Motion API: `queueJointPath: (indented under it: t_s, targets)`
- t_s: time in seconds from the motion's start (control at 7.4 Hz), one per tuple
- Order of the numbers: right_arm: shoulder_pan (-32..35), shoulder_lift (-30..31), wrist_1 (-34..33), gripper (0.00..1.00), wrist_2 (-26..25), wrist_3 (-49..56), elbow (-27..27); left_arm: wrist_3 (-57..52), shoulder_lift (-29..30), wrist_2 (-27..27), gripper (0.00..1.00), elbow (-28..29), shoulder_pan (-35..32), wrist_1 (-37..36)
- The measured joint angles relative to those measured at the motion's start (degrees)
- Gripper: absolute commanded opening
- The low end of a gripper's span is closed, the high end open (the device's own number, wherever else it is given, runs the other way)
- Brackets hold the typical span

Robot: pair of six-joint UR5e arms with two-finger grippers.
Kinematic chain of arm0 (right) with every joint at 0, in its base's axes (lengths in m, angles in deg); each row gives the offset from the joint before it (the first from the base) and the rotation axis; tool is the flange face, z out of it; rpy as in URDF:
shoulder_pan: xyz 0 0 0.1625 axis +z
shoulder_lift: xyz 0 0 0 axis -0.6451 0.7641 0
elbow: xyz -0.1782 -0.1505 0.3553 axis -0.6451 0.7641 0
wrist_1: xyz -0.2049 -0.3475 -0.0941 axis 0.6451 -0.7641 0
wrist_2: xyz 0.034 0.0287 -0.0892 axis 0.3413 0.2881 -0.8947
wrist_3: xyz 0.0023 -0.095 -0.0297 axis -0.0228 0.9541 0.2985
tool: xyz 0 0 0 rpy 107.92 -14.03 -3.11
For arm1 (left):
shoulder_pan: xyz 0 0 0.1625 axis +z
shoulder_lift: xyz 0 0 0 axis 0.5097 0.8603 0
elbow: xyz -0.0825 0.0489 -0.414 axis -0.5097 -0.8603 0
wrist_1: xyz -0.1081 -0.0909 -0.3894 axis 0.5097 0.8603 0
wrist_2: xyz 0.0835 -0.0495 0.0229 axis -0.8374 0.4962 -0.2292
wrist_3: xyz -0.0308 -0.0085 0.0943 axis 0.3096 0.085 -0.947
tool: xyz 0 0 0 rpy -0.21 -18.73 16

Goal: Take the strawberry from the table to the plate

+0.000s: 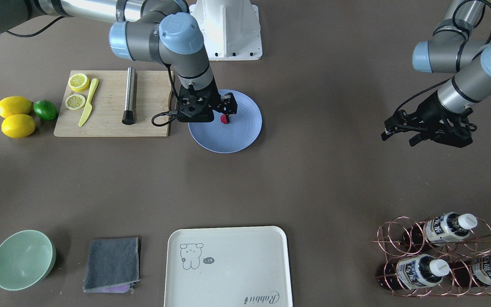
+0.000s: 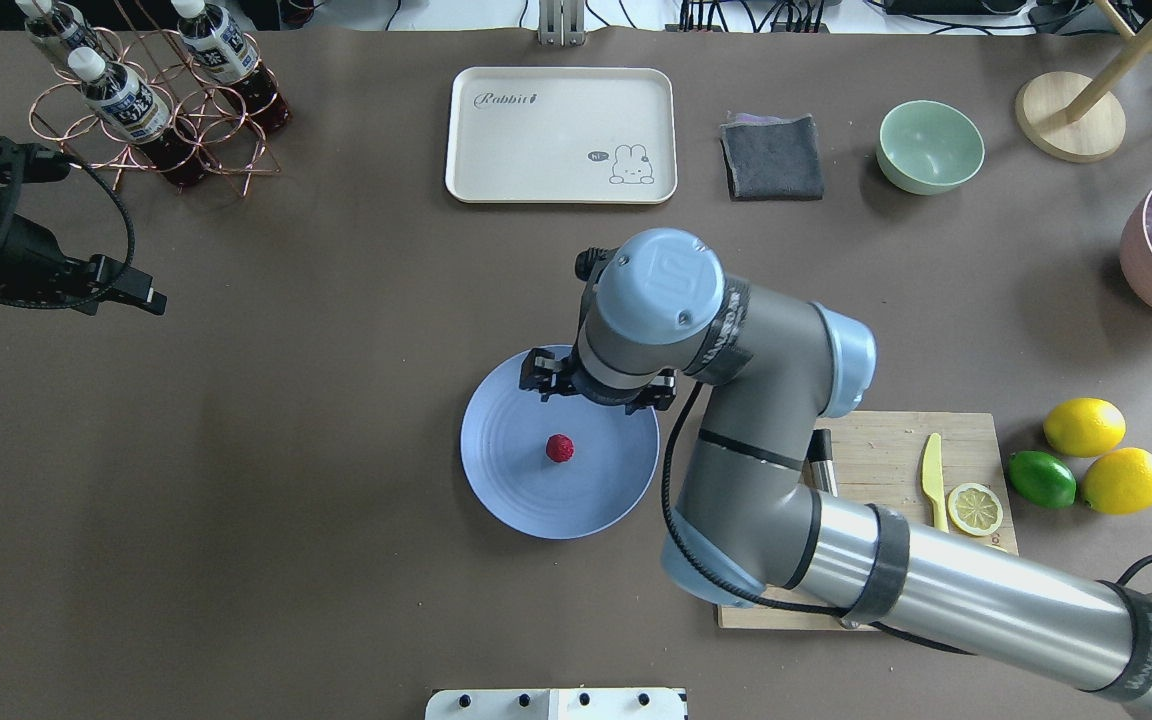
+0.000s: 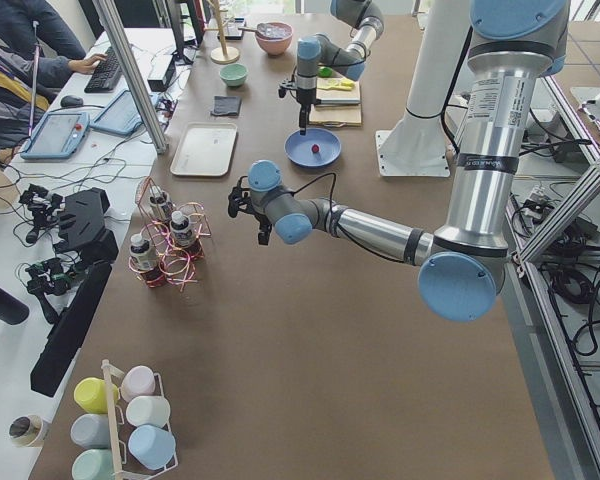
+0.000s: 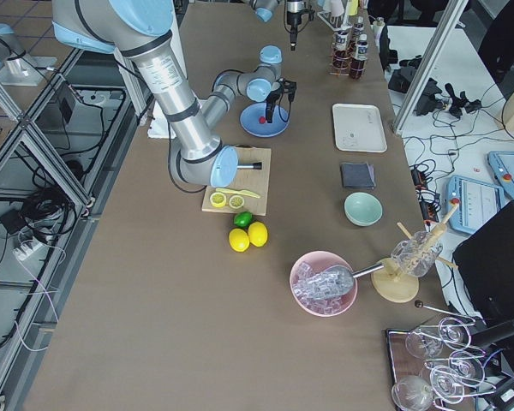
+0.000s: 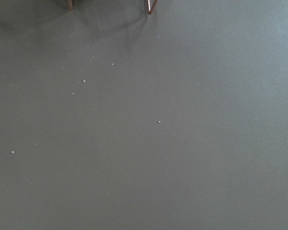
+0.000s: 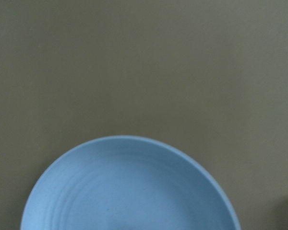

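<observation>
The strawberry (image 2: 560, 448) lies on its own near the middle of the round blue plate (image 2: 506, 500), which rests on the table (image 2: 286, 450). In the front view the strawberry (image 1: 224, 120) shows just under the fingertips of my right gripper (image 1: 227, 111), which hangs above the plate (image 1: 237, 138) and looks open with nothing in it. From overhead those fingers show past my right wrist. The right wrist view holds only the plate's (image 6: 129, 191) far half. My left gripper (image 1: 399, 138) hovers open over bare table, far from the plate.
A wooden cutting board (image 1: 109, 123) with lemon slices, a yellow knife and a metal muddler lies beside the plate. Two lemons (image 1: 15, 115) and a lime sit past it. A cream tray (image 1: 228, 266), grey cloth (image 1: 112, 264), green bowl (image 1: 21, 260) and bottle rack (image 1: 441, 256) line the far edge.
</observation>
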Motion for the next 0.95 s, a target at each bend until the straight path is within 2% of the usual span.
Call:
queueJointPath:
  t_s: [0.14, 0.41, 0.68, 0.95]
  targets:
    - [5.91, 4.07, -1.51, 1.0, 4.58, 6.33, -3.62, -0.32, -0.29, 0.79, 0.97, -0.28, -1.19, -0.44]
    - [18.5, 12.66, -2.87, 1.0, 12.65, 24.63, -5.57, -3.83, -2.47, 3.22, 0.97, -0.95, -4.29, -1.65]
    - [30.23, 19.02, -5.74, 1.0, 17.2, 46.45, -3.0, -13.12, -3.95, 5.21, 0.97, -2.56, -8.88, -8.58]
    - [40.83, 21.81, -9.32, 1.0, 18.7, 67.92, 3.41, -28.87, -4.53, 5.48, 0.97, -4.88, -15.88, -21.61]
